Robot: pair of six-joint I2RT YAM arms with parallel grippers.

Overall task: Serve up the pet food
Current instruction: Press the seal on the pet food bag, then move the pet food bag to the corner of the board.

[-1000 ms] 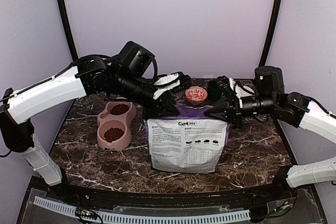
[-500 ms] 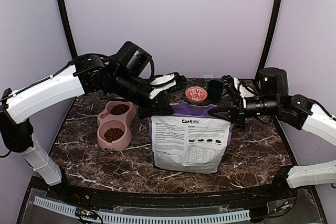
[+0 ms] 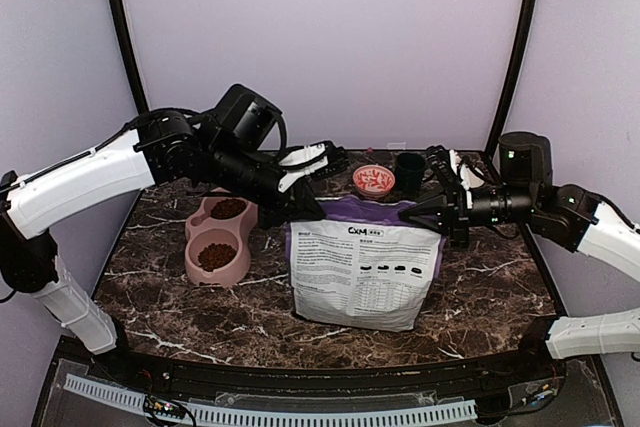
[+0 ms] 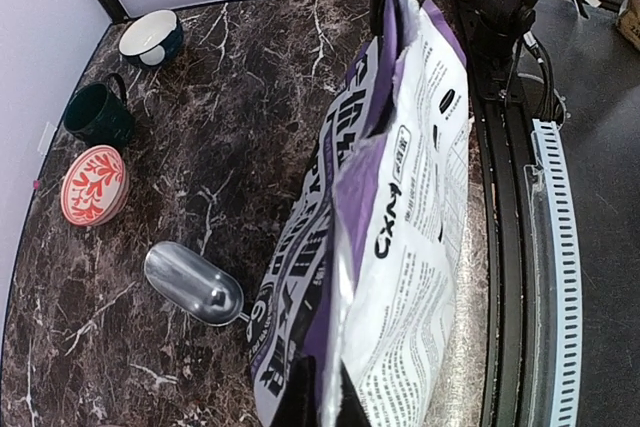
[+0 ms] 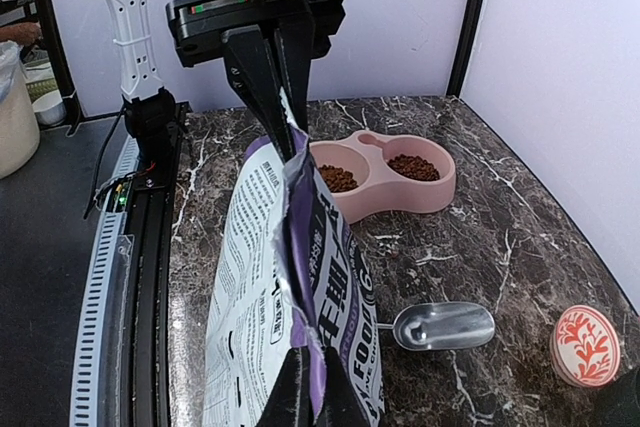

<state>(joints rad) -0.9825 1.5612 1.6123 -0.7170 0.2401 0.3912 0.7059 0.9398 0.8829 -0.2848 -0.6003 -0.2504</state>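
There's the kibble [image 3: 216, 256], brown pellets in both cups of the pink double bowl [image 3: 236, 269], off at nine o'clock from the bag [image 3: 360, 277] and clear of every finger. The left gripper [image 3: 302, 211] is the nearest, just at the bowl's two o'clock, with its fingers pinched tight on the bag's top left corner. The right gripper [image 3: 415, 215] pinches the opposite top corner, well apart from the food. The bag stands upright between them. Behind it lies a metal scoop [image 5: 445, 325], and a red patterned dish [image 3: 373, 181] and a dark mug [image 3: 409, 169] sit at the bag's twelve o'clock.
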